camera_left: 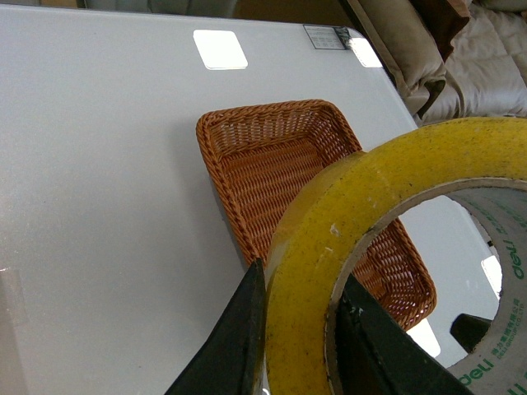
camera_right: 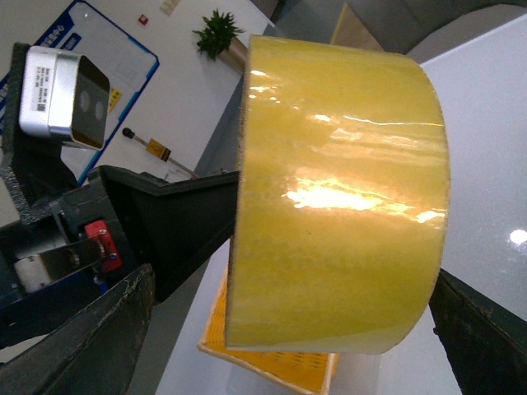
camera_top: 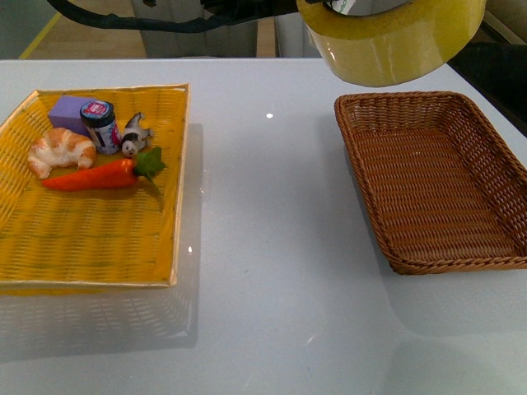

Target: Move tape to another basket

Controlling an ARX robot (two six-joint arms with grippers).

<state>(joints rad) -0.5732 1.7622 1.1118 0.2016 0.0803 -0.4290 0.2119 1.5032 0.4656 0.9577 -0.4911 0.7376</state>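
A: Yellowish packing tape (camera_left: pixel 329 230), off the table, up in the air. Pinched by the left gripper (camera_left: pixel 300 276): one finger outside the roll's wall, one inside the core (camera_left: pixel 494 222).
B: And the right gripper (camera_right: pixel 290 276)?
A: Fingers spread wide, one on either side of the roll in its wrist view. Touching or not, cannot tell.
B: Roll axis?
A: Roughly upright in the front view, a bit tilted, hole upward.
B: Any writing?
A: Green "deli" on the white core. More green print lower down, cut off.
B: Target?
A: Brown wicker basket (camera_top: pixel 461 263) below the roll, on the robot's right side, nothing in it. Tape seems to hang over its far end, though I can't be sure. Likely next is straight down into it, or a hand-over to the right arm first.
B: Further off?
A: Yellow woven tray (camera_top: pixel 90 239), well apart to the left: croissant (camera_top: pixel 62 152), carrot (camera_top: pixel 90 175), jar (camera_top: pixel 100 125), purple block (camera_top: pixel 66 111), penguin figure (camera_top: pixel 136 136). Jar label unreadable.
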